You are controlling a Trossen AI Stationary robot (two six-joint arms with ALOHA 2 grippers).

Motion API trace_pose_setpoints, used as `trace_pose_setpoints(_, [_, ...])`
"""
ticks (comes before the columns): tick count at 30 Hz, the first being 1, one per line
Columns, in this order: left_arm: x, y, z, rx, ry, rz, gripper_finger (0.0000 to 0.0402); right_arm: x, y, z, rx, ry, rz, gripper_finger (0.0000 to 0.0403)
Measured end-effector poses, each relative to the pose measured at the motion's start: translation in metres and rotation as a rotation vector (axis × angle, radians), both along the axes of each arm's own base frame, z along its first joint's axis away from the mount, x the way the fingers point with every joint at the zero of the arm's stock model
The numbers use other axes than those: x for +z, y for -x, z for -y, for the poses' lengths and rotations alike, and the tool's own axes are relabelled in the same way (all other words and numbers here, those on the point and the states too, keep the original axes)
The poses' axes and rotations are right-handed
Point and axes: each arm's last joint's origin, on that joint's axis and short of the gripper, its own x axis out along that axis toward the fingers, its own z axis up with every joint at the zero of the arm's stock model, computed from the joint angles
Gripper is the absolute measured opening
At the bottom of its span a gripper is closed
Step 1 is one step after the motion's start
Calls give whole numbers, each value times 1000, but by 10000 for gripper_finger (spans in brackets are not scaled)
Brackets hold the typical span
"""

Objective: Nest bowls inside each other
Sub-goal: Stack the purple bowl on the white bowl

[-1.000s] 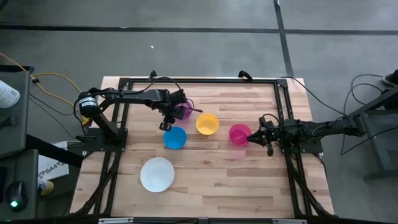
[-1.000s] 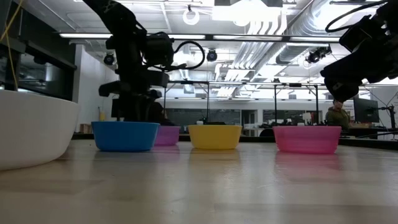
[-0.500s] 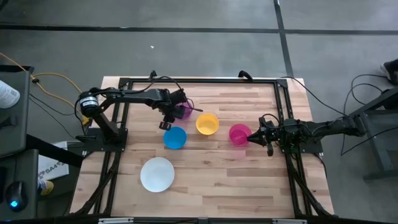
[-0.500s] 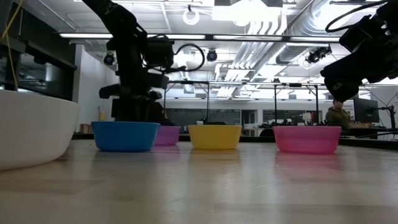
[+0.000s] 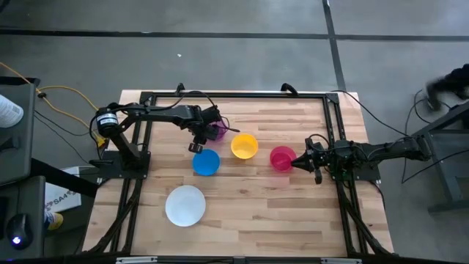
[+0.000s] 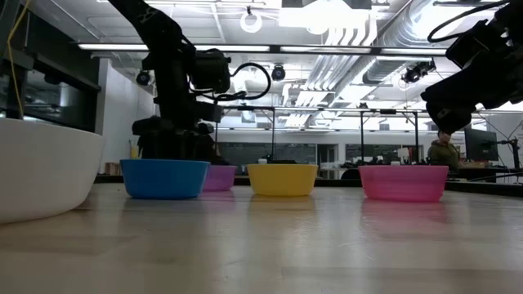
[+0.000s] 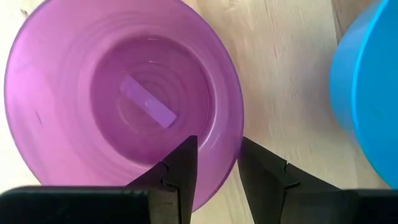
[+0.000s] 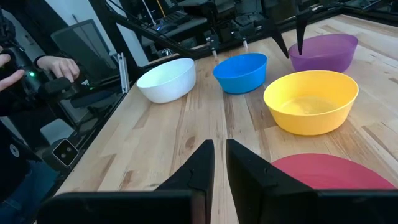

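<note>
Your left tool (image 7: 214,163) is low over the purple bowl (image 7: 118,93), with one finger inside the bowl and the other outside, so the rim stands between them. The gap between the fingers is narrow and I cannot tell if they already press on the wall. This bowl has a pale strip of light on its bottom and nothing inside. In the high view it (image 5: 218,130) sits on the table (image 5: 256,213) toward the far side, partly under the arm. Just beside it, nearer to you, is the blue bowl (image 5: 206,162), and it holds nothing. The yellow bowl (image 5: 244,145) is near to the right, also with nothing in it. The pink-red bowl (image 5: 282,158) comes next. Your right tool (image 5: 300,161) waits just beside it, fingers almost together, holding nothing. The white bowl (image 5: 185,205) sits apart on the near side.
</note>
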Motion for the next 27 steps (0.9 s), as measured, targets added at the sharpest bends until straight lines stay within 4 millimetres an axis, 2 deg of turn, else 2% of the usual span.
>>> trace_pose_setpoints(11, [5, -2, -2, -2, -22, 4, 106, 0, 0, 0, 0, 0, 0, 35])
trace_pose_setpoints(21, [5, -2, -1, -2, -19, 0, 30, 0, 0, 0, 0, 0, 0, 35])
trace_pose_setpoints(27, [5, -2, -1, -1, -19, -1, 6, 0, 0, 0, 0, 0, 0, 35])
